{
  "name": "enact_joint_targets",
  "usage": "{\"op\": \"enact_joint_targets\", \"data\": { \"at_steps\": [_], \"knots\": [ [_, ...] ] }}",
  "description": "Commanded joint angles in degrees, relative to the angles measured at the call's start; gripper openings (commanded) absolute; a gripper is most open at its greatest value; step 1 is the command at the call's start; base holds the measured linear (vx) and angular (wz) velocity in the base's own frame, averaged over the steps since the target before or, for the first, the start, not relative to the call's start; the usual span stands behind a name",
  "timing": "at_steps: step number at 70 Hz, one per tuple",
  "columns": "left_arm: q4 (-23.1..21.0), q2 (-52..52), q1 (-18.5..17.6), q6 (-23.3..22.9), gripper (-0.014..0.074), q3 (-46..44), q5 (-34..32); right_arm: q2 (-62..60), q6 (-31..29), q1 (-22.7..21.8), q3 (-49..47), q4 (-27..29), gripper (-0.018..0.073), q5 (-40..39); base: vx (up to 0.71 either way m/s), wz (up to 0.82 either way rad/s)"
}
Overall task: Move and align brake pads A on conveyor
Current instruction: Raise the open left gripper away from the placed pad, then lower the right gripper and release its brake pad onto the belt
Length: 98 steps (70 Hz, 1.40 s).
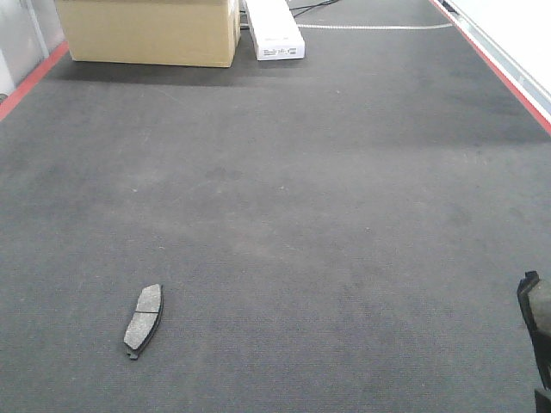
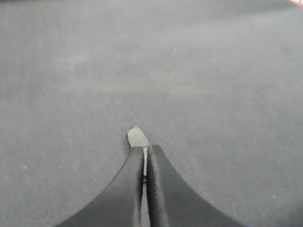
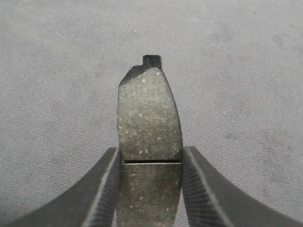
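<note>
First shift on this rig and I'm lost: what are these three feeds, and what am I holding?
This is a two-armed robot working over a dark belt. The wide feed looks forward: one loose pad lies on the belt, with a cardboard box and a white box at the far end. The other two feeds come from cameras on the wrists, looking along the fingers. The left gripper is shut on an edge-on pad; the right gripper is shut on a face-on pad.
</note>
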Motion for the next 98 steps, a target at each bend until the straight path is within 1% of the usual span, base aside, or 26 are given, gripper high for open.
{"op": "enact_joint_targets", "data": {
  "at_steps": [1, 75, 88, 98],
  "knots": [
    [-0.6, -1.3, -0.3, 0.1, -0.0006, -0.7, -5.3, 0.1, -0.4, -0.3, -1.9, 0.2, 0.024, -4.7, 0.0, 0.0],
    [-0.8, -1.8, -0.3, 0.1, -0.0006, -0.7, -5.4, 0.1, -0.4, -0.3, -1.9, 0.4, 0.024, -5.3, 0.0, 0.0],
    [-0.8, -1.8, -0.3, 0.1, -0.0006, -0.7, -5.4, 0.7, -0.4, -0.3, -1.9, 4.1, 0.0241, -5.7, 0.0, 0.0],
    [-0.8, -1.8, -0.3, 0.1, -0.0006, -0.7, -5.4, 6.1, -0.5, -0.3, -1.9, 6.7, 0.0244, -8.1, 0.0, 0.0]
  ]
}}
